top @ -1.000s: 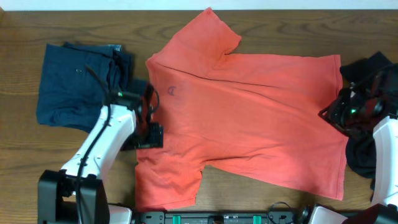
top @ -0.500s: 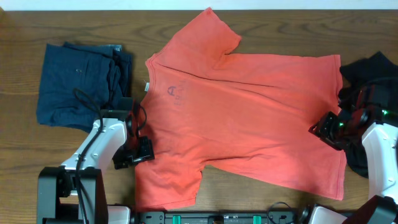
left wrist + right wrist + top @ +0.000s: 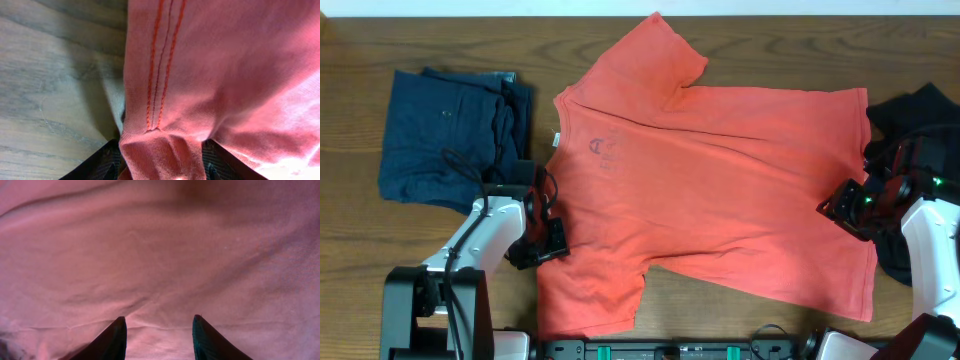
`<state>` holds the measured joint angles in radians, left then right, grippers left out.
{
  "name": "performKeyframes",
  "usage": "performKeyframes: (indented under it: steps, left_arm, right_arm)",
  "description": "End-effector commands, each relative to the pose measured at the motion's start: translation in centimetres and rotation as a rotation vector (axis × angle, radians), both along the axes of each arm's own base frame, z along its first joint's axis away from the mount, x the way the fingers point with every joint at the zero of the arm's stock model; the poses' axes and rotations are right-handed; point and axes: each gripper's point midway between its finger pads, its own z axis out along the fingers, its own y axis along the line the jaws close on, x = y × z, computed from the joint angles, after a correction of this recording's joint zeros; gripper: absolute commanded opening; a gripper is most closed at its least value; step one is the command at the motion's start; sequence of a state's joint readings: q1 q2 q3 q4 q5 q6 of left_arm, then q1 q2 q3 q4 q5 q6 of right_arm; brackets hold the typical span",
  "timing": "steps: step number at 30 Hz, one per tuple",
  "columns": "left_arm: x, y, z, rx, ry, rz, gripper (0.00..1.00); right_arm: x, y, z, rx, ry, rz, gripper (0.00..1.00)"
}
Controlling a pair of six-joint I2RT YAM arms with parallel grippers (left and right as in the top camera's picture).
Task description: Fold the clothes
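Note:
The coral-red T-shirt (image 3: 720, 170) lies spread flat across the middle of the table, collar to the left. My left gripper (image 3: 546, 243) sits at the shirt's left edge by the near sleeve. In the left wrist view its jaws stand apart, with a raised fold of the shirt's stitched edge (image 3: 161, 150) between them. My right gripper (image 3: 840, 208) is over the shirt's right part near the hem. Its fingers (image 3: 116, 339) are open just above smooth red fabric (image 3: 160, 255), holding nothing. The dark navy trousers (image 3: 445, 135) lie folded at the left. The black garment (image 3: 905, 115) lies bunched at the right.
The wooden table (image 3: 360, 250) shows at the left and along the front, and beside the shirt's edge in the left wrist view (image 3: 50, 75). The black garment lies right beside my right arm (image 3: 930, 250). The arm bases stand at the front edge.
My left gripper drew back toward the front along the shirt's left edge, uncovering the print below the collar, then settled. My right gripper moved toward the front and left onto the shirt, then stayed.

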<state>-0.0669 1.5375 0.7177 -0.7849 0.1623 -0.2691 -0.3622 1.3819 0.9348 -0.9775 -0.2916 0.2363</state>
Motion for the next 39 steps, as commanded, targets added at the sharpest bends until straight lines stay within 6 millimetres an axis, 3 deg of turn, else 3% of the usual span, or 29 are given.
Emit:
performKeyframes:
  steps: [1, 5, 9, 11, 13, 14, 15, 16, 25, 30, 39]
  left_arm:
    - [-0.8, 0.0, 0.0, -0.007, 0.032, 0.012, 0.45]
    - [-1.0, 0.0, 0.1, -0.007, 0.037, 0.009, 0.24]
    - [-0.2, -0.1, 0.0, -0.011, 0.007, -0.008, 0.22]
    - [0.2, -0.1, 0.1, -0.012, -0.008, -0.008, 0.13]
    - [0.3, -0.1, 0.2, -0.012, -0.01, -0.008, 0.12]
    - [0.2, -0.1, 0.2, -0.012, -0.008, -0.008, 0.17]
    - [0.2, -0.1, 0.2, -0.012, -0.008, -0.008, 0.44]
    - [0.3, 0.0, 0.2, -0.008, -0.011, -0.007, 0.56]
    - [4.3, 0.1, 2.3, 0.008, -0.121, -0.025, 0.61]
    - [6.7, 0.4, 2.2, 0.029, -0.227, -0.077, 0.61]
    - [5.6, 1.5, -0.5, 0.089, -0.139, -0.097, 0.61]
  right_arm:
    - [-0.2, 0.4, -0.2, -0.003, 0.006, 0.028, 0.42]
    - [-0.1, 0.4, -0.2, -0.004, 0.005, 0.028, 0.42]
    - [-0.1, 0.4, -0.2, -0.004, 0.005, 0.028, 0.42]
    - [-0.2, 0.4, -0.2, -0.005, 0.006, 0.028, 0.43]
    - [-0.2, 0.3, -0.2, -0.011, 0.009, 0.026, 0.44]
    - [-0.2, 0.3, -0.2, -0.011, 0.009, 0.026, 0.44]
    - [-0.2, 0.3, -0.2, -0.011, 0.01, 0.027, 0.44]
    - [-0.2, 0.3, -0.2, -0.01, 0.011, 0.027, 0.44]
    - [-0.2, 0.2, -0.2, -0.017, 0.011, 0.026, 0.45]
    - [-0.3, 0.2, -0.3, -0.017, 0.013, 0.026, 0.45]
    - [-0.8, 0.3, -0.4, -0.015, 0.035, 0.025, 0.46]
